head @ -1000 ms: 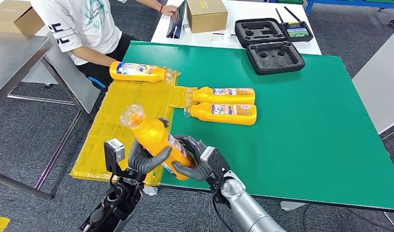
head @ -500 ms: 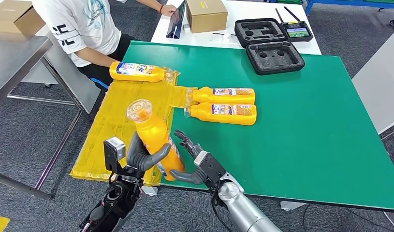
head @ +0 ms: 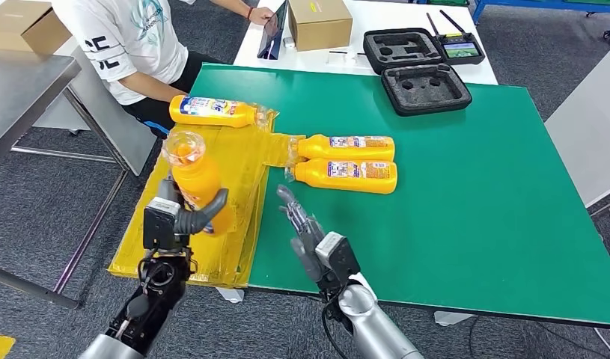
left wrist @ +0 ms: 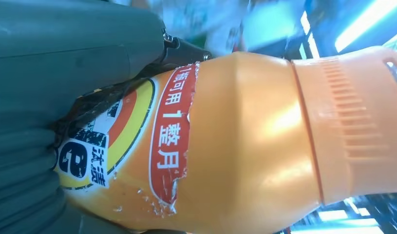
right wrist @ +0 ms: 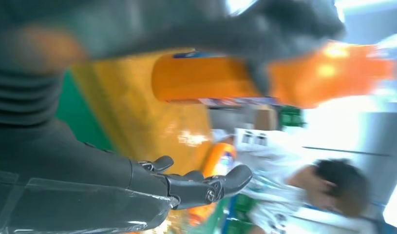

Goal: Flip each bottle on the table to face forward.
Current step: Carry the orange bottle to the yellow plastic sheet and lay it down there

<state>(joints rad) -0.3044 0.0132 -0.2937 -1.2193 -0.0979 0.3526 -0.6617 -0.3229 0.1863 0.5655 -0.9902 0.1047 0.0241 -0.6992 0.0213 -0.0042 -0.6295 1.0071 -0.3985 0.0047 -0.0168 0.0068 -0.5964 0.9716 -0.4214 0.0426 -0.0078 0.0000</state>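
My left hand (head: 183,215) grips an orange bottle (head: 194,176) upright above the yellow sheet (head: 212,168), cap end toward the camera. Close up, that bottle (left wrist: 225,141) shows a torn red and yellow label beside my left hand (left wrist: 50,97). My right hand (head: 303,228) is open over the green table (head: 466,194) near its front edge, fingers extended, holding nothing. In the right wrist view my right hand (right wrist: 138,180) has spread fingers with the held bottle (right wrist: 264,80) beyond. Two bottles (head: 345,147) (head: 343,174) lie side by side mid-table. Another bottle (head: 215,111) lies at the sheet's far end.
A person in a white shirt (head: 122,37) sits at the table's far left corner. Black foam cases (head: 425,88) and a cardboard box (head: 319,22) stand at the back. A grey table (head: 17,90) is on the left.
My right hand let go of the bottle and drew back to the right, opening. My left hand carried the bottle left, turning it upright over the yellow sheet.
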